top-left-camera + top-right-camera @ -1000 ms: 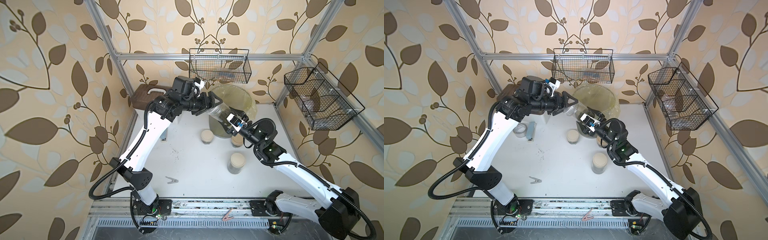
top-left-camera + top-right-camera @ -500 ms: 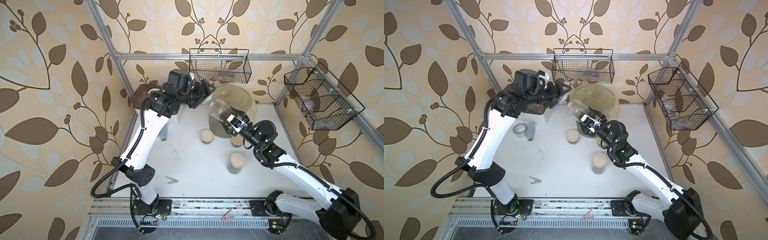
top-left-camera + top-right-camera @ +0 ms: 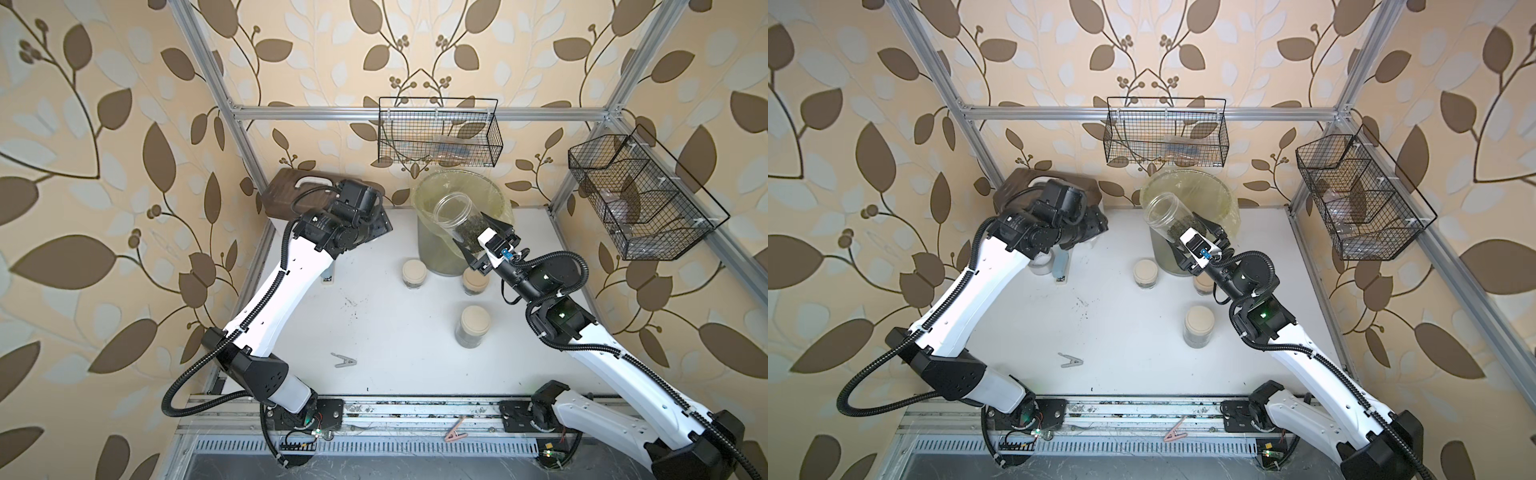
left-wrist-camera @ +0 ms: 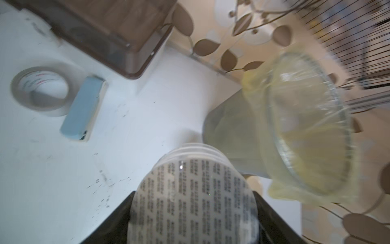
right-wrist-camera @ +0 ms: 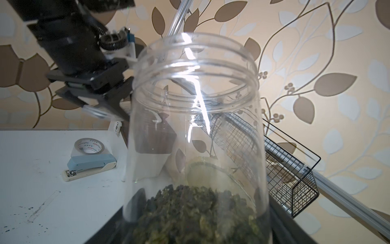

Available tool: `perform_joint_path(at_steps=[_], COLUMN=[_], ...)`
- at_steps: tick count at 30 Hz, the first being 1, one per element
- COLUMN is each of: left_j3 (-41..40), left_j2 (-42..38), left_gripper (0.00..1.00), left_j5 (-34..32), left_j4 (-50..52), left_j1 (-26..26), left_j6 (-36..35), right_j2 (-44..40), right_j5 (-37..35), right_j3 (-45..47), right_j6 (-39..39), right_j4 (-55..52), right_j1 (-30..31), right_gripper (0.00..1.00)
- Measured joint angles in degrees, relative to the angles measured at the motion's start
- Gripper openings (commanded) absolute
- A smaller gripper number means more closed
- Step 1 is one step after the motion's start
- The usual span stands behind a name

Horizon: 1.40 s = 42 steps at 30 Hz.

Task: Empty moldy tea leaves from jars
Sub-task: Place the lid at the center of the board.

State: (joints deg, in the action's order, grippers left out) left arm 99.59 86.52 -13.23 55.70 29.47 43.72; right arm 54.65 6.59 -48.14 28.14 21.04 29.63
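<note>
Near bin [image 3: 436, 253], R gripper [image 3: 478, 235] clamps tilted jar [image 3: 455, 212] w/ tea leaves [image 3: 469, 228].

Soft even light, left wrist view blurred

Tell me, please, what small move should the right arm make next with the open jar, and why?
Probably tip the jar mouth-down over the bin. The right gripper is shut on it, its lid is off and held aside in the left gripper, and the tea leaves sit at the jar's bottom, with the mouth pointing upward.
</note>
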Motion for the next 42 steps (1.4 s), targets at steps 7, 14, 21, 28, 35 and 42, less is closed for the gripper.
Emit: perform_joint_path(at_steps=[7, 14, 21, 28, 35, 42], left_j3=[-17.0, -22.4, -21.4, -14.5, -13.1, -13.1], left_j2=[-0.9, 2.4, 13.6, 25.4, 29.2, 32.1], left_gripper=[0.77, 0.79, 0.82, 0.85, 0.87, 0.94], left_j5=[-2.6, -2.9, -2.9, -3.2, -3.2, -2.0], left_j4=[-3.3, -6.6, -9.8, -10.9, -13.0, -14.2], left_j1=[-0.3, -0.3, -1.0, -1.5, -3.0, -3.8], left_j6=[-0.1, -0.1, -2.6, -7.3, -9.1, -9.4], right_j2=[-1.4, -1.8, -2.1, -3.2, -3.7, -3.8], right_j5=[-0.6, -0.9, -1.3, -1.8, -2.4, -2.8], right_j3=[0.0, 0.0, 0.0, 0.0, 0.0, 0.0], right_j6=[-0.3, -0.5, -0.5, -0.5, -0.5, -0.5], right_j4=[-3.6, -5.5, -6.7, -8.2, -9.0, -9.8], right_j1=[0.2, 1.3, 1.7, 1.9, 1.9, 1.9], right_gripper=[0.40, 0.40, 0.40, 0.41, 0.41, 0.41])
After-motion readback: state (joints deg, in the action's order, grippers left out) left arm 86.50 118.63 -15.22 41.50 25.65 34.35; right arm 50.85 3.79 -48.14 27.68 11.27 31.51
